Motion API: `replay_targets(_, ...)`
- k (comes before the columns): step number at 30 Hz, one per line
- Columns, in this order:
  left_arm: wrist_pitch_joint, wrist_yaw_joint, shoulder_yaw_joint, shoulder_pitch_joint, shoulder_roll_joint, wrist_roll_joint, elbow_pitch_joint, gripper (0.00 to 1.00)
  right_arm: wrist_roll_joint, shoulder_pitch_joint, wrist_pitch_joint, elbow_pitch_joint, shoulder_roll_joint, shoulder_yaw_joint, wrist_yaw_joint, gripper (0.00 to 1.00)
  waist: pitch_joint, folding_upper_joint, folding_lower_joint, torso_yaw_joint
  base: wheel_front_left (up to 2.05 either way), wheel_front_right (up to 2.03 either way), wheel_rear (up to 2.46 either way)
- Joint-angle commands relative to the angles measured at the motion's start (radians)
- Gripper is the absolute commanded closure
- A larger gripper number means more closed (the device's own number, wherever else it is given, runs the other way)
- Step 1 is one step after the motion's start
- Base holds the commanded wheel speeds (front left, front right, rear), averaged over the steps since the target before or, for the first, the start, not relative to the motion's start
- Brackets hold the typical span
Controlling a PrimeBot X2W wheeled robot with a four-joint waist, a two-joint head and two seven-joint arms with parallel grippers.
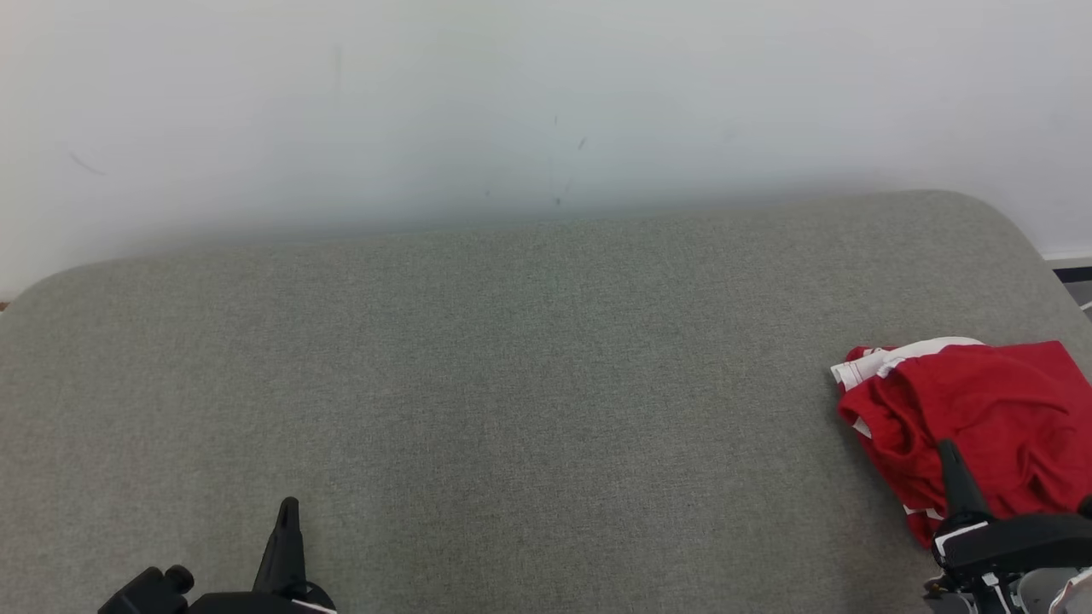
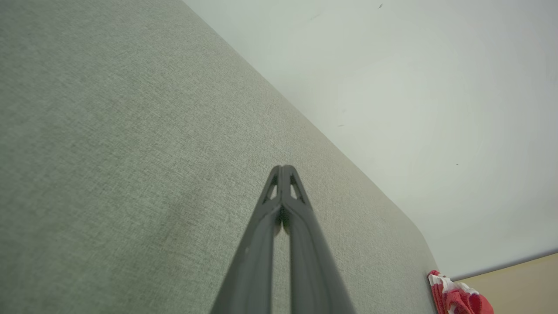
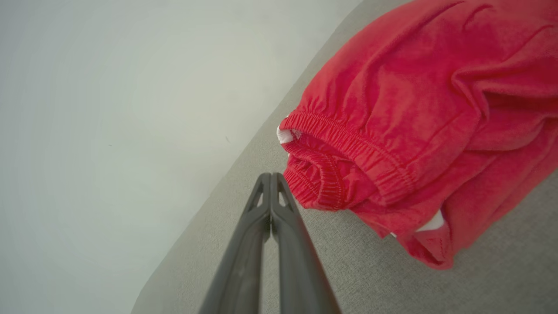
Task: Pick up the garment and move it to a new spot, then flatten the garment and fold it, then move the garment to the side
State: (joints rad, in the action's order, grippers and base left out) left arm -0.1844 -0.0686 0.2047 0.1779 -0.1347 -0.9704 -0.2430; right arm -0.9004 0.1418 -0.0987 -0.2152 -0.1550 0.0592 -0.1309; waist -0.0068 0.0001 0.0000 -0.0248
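The garment is red with white trim, lying bunched near the right edge of the grey fabric table. The right wrist view shows the garment close up, its elastic waistband facing the camera. My right gripper is shut and empty; in the head view its fingers overlap the garment's near edge. In its own view the right gripper sits just left of the waistband, apart from it. My left gripper is shut and empty above bare table at the lower left. Its own view shows the left gripper and the garment far off.
A pale wall rises directly behind the table's far edge. The table's rounded right corner lies beyond the garment, with a strip of floor past it. Open grey surface stretches across the middle and left.
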Motion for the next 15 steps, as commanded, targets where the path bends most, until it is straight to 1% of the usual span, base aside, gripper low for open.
replay_targets(1, 0.003, 0.012, -0.002, 0.032, 0.0, -0.04, -0.003, 1.0, -0.036, 0.032, -0.008, -0.002, -0.007, 0.015, 0.0, 1.0, 0.0, -0.0001, 0.0, 0.001, 0.0, 0.0, 0.0)
replay_targets(15, 0.01, 0.057, 0.001, 0.073, 0.02, -0.202, -0.061, 1.0, -0.193, 0.069, -0.054, -0.065, -0.002, 0.08, 0.0, 1.0, 0.004, -0.0001, 0.0, 0.005, 0.0, 0.0, 0.0)
